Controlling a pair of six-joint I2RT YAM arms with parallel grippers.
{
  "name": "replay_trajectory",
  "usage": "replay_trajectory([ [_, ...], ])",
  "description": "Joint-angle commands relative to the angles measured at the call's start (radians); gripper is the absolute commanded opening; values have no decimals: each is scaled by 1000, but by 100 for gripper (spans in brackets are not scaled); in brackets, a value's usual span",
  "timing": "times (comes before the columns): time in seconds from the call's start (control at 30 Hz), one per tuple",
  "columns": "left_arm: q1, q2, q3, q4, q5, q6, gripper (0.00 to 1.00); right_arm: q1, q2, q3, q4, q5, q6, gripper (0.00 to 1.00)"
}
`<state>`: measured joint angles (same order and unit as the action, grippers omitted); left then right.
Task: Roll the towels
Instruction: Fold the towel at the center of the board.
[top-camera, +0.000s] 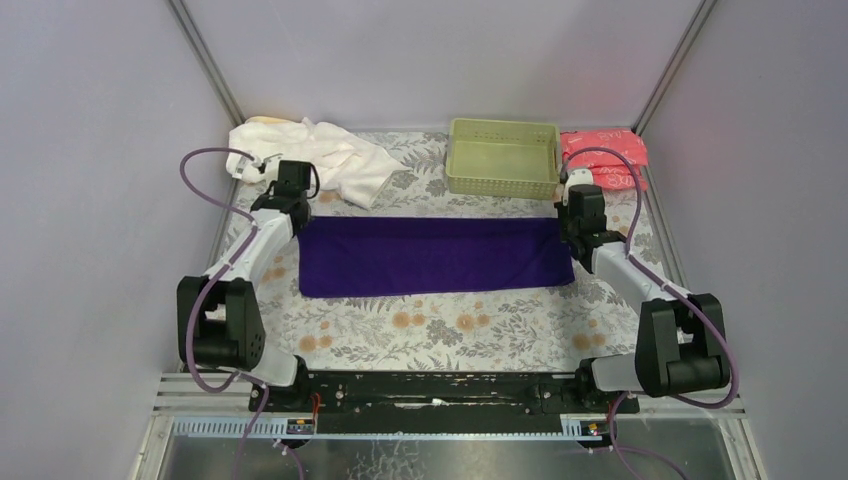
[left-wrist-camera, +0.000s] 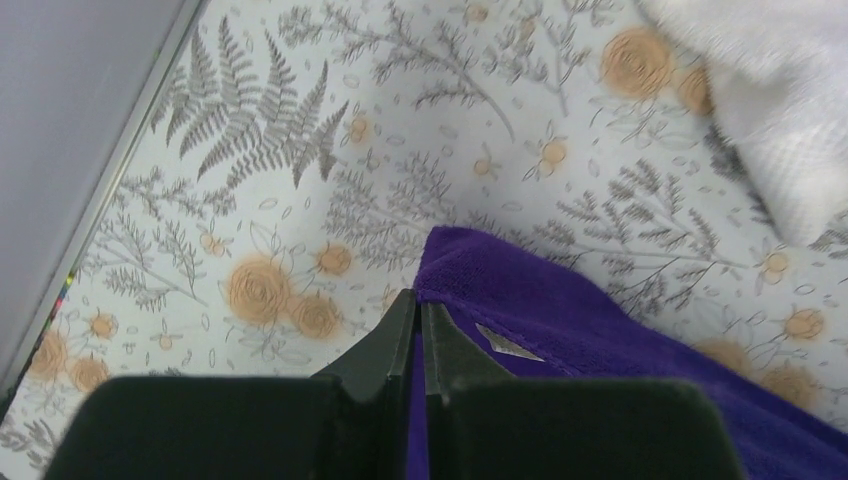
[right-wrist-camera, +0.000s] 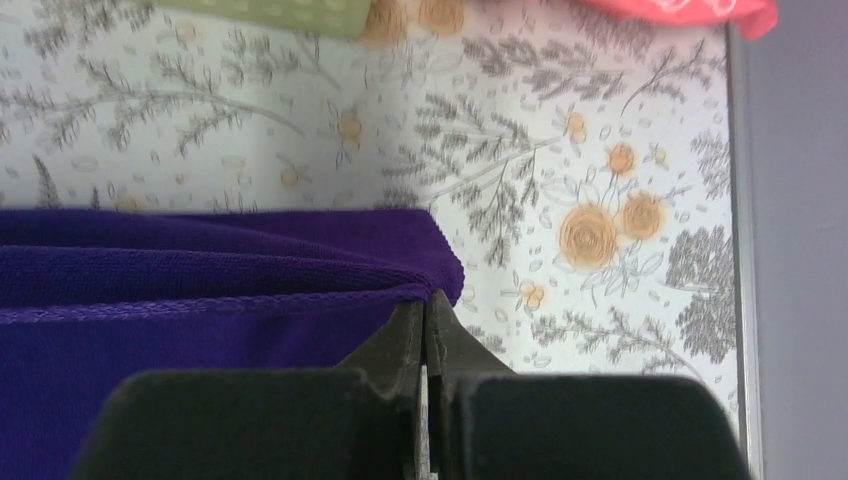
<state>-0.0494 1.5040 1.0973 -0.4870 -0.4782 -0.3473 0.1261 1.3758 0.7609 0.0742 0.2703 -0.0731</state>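
The overhead view alone shows the whole purple towel (top-camera: 435, 255), a long band across the middle of the flowered table (top-camera: 450, 330), its far edge held up off it. The crumpled white towel (top-camera: 320, 158) lies at the far left corner, and the green basket (top-camera: 503, 157) and pink packets (top-camera: 605, 158) are at the far right.

Only the wrist views show the grips. The left gripper (left-wrist-camera: 418, 300) is pressed together on the purple towel's far left corner, beside a small sewn tag (left-wrist-camera: 505, 343). The right gripper (right-wrist-camera: 427, 305) pinches the far right corner at its stitched hem.

From above, both sets of fingertips are hidden under the wrists. The pale yellow towel (top-camera: 265, 122) is mostly covered by the white one.
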Motion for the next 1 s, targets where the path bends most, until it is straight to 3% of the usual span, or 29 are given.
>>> replay_trajectory([
  [0.0, 9, -79, -76, -50, -19, -63, 0, -3, -52, -10, -122, 6, 49, 0],
  [0.37, 10, -201, -247, -97, 81, -151, 0, -4, -194, -161, -167, -21, 158, 1],
  [0.63, 12, -202, -292, -138, 123, -231, 1, -3, -222, -151, -244, -18, 156, 5],
  [0.8, 13, -224, -294, -156, 104, -258, 12, -3, -267, -157, -267, -23, 170, 13],
  [0.9, 13, -263, -298, -162, 104, -265, 29, -3, -304, -151, -289, -26, 186, 20],
  [0.97, 13, -292, -300, -165, 95, -266, 33, -3, -330, -143, -308, -43, 196, 26],
])
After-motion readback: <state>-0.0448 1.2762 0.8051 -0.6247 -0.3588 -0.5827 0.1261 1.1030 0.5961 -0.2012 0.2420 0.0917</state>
